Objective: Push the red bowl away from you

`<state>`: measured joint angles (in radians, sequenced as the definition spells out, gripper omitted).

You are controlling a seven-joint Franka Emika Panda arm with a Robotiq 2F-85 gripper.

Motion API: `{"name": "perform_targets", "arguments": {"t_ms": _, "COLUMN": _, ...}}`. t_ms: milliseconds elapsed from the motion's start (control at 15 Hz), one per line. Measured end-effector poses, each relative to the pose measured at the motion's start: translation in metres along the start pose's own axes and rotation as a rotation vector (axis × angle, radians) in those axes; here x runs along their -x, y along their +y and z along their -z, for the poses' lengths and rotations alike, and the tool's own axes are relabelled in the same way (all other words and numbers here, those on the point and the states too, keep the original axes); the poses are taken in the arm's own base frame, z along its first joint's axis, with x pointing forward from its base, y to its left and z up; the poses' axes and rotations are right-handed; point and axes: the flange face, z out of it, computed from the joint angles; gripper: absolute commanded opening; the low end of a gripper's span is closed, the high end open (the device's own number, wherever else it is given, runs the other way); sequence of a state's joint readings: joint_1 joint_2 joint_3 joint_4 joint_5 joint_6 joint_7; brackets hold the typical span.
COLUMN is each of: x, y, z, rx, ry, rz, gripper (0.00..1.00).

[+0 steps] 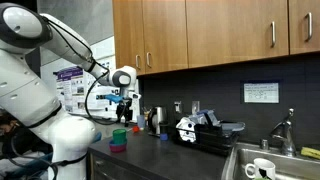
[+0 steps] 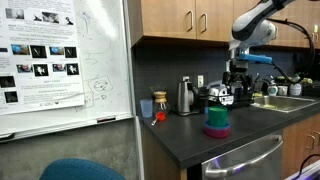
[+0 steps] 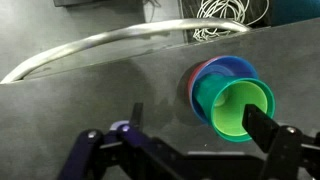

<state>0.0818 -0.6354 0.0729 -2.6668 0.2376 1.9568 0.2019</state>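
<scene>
A stack of dishes stands on the dark counter. A small green cup (image 3: 240,108) sits on top, a blue dish (image 3: 228,68) is under it, and the red bowl (image 3: 191,86) shows only as a pinkish-red rim at the bottom. The stack also shows in both exterior views (image 1: 119,141) (image 2: 216,122). My gripper (image 3: 180,140) is open and empty. It hangs above the stack, with one finger over the green cup's rim. It also shows in both exterior views (image 1: 124,100) (image 2: 237,92), clear of the stack.
A metal kettle (image 2: 185,97), a glass coffee maker (image 1: 200,128) and small items stand along the back wall. A sink (image 1: 270,160) with a white mug lies further along. A whiteboard (image 2: 60,60) is beside the counter. The dishwasher's handle (image 3: 110,45) curves past the stack.
</scene>
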Motion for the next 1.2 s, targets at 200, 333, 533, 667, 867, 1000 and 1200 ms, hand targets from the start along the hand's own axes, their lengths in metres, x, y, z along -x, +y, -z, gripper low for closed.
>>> {"name": "perform_targets", "arguments": {"t_ms": 200, "x": 0.000, "y": 0.000, "z": 0.000, "rx": 0.000, "ry": 0.000, "rz": 0.001, "gripper": 1.00}}
{"name": "perform_targets", "arguments": {"t_ms": 333, "x": 0.000, "y": -0.002, "z": -0.001, "rx": 0.004, "ry": -0.001, "rz": 0.003, "gripper": 1.00}}
{"name": "perform_targets", "arguments": {"t_ms": 533, "x": 0.004, "y": -0.013, "z": -0.006, "rx": 0.013, "ry": -0.007, "rz": 0.015, "gripper": 1.00}}
{"name": "perform_targets", "arguments": {"t_ms": 667, "x": 0.011, "y": -0.024, "z": -0.014, "rx": 0.013, "ry": -0.017, "rz": 0.026, "gripper": 1.00}}
{"name": "perform_targets", "arguments": {"t_ms": 867, "x": 0.024, "y": -0.038, "z": -0.035, "rx": 0.018, "ry": -0.046, "rz": 0.037, "gripper": 1.00}}
{"name": "perform_targets", "arguments": {"t_ms": 1000, "x": 0.035, "y": -0.044, "z": -0.050, "rx": 0.020, "ry": -0.072, "rz": 0.043, "gripper": 1.00}}
{"name": "perform_targets", "arguments": {"t_ms": 1200, "x": 0.052, "y": -0.053, "z": -0.068, "rx": 0.036, "ry": -0.101, "rz": 0.060, "gripper": 1.00}}
